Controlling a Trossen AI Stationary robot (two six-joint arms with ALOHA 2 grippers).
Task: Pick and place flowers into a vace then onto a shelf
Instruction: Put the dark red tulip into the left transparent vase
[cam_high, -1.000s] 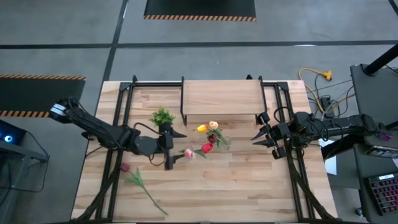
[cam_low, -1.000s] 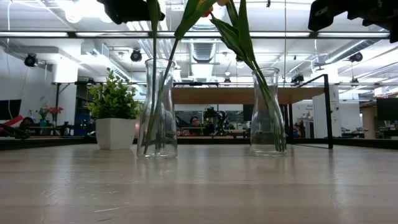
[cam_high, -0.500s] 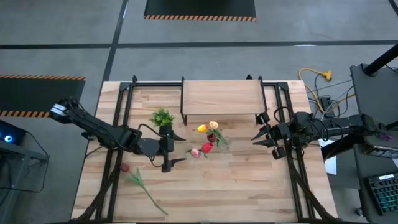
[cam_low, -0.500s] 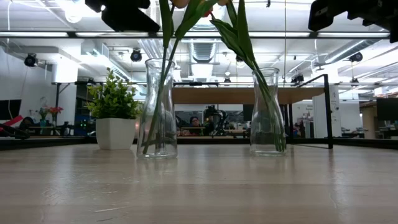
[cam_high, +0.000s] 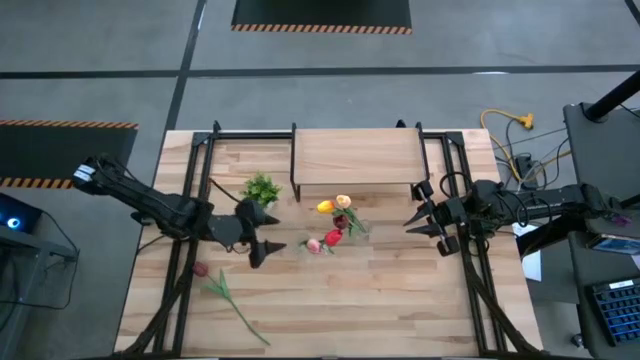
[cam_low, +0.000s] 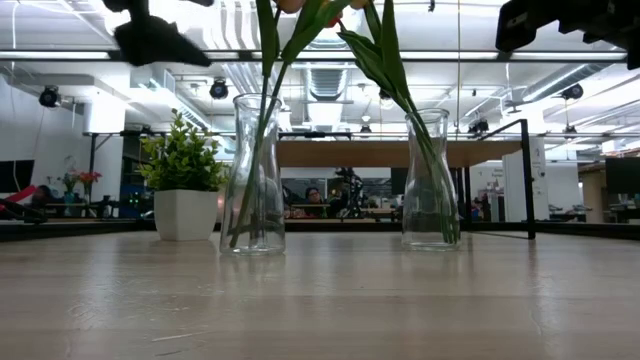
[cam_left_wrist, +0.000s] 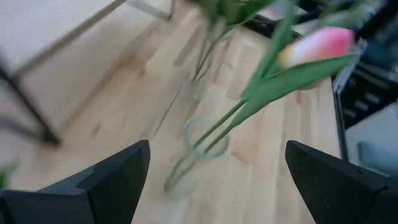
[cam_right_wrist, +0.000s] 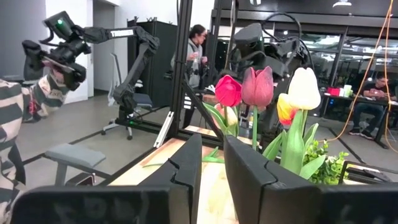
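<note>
Hovering above the table (cam_high: 400, 300), the left gripper (cam_high: 262, 233) has its fingers spread wide with nothing between them, just left of two glass vases. The near vase (cam_low: 252, 175) holds a pink and a red tulip (cam_high: 313, 246) on leaning stems; the other vase (cam_low: 430, 180) holds dark red, yellow and peach flowers (cam_high: 338, 220). One dark tulip (cam_high: 201, 270) lies flat on the table at the near left. The shelf (cam_high: 355, 158) stands at the far side. The right gripper (cam_high: 417, 217) waits to the right, fingers close together and empty.
</note>
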